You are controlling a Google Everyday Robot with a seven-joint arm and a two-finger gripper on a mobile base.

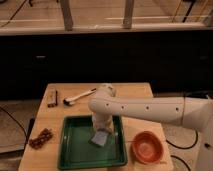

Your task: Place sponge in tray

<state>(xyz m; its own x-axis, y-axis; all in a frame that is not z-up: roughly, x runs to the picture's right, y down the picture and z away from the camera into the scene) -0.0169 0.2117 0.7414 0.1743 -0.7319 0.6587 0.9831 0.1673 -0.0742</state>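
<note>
The dark green tray (75, 150) lies on the wooden table at the front centre. The pale blue-grey sponge (99, 138) is inside it, toward the right side, tilted a little. My white arm comes in from the right and bends down over the tray. My gripper (102, 127) points down right above the sponge, at its upper edge; whether it still touches the sponge is not clear.
A round orange bowl (147, 147) sits right of the tray. A brown lumpy cluster (40, 138) lies at the table's left edge. A white spoon-like utensil (79, 96) and a small brown bar (53, 98) lie at the back left. A dark counter runs behind.
</note>
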